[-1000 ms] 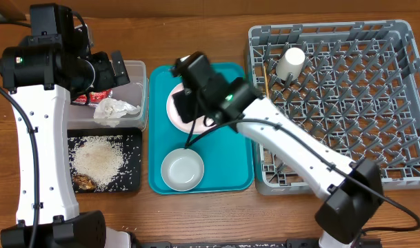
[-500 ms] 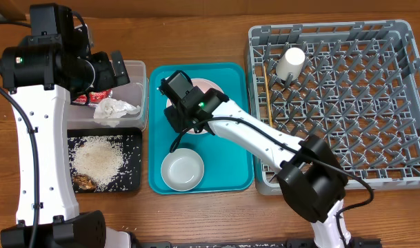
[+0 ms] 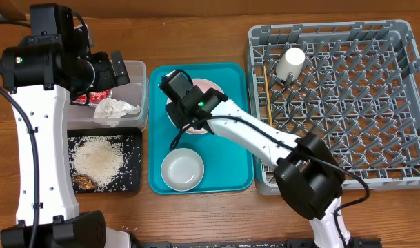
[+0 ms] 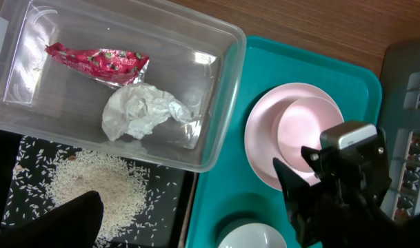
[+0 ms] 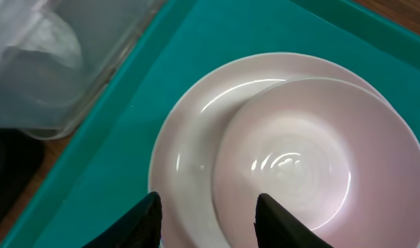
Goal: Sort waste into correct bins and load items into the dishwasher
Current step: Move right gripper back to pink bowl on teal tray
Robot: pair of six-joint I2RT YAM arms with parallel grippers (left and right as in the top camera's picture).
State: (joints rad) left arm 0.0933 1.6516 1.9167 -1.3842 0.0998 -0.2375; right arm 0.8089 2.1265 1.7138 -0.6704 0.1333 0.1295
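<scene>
Right jaws hanging part-open, nothing clamped in them. Directly between them lies the near lip of the pinkish bowl (image 5: 292,162); that bowl rides off-centre on the pale pink round plate (image 5: 185,131), whose rim runs out by one finger. Both are glossy and look clean, with light bouncing off the glaze.

Here's the worry: two rims sit close together in that gap, so a close could, I reckon, catch plate and bowl at once; or it could pinch only the slick bowl lip and let it skate out. Lift the plate alone and the loose bowl may slide off it.

Just under and around them is the teal tray (image 5: 127,103); a little back from the jaws, toward the robot's base, the small grey-white bowl (image 3: 182,169) sits empty on the same tray.

Beside the jaws, past the tray's edge, the clear plastic tub (image 4: 216,83) holds the crumpled napkin (image 4: 144,110) and the red wrapper (image 4: 96,58); left jaws are spread wide above it, empty. Next to the tub is the black tray (image 3: 132,138) with rice (image 3: 96,157).

Farthest off on the opposite side is the grey dish rack (image 3: 320,29), white cup (image 3: 290,63) among its pegs, chopsticks (image 3: 267,96) along its near wall; that's a long carry for slippery crockery.
</scene>
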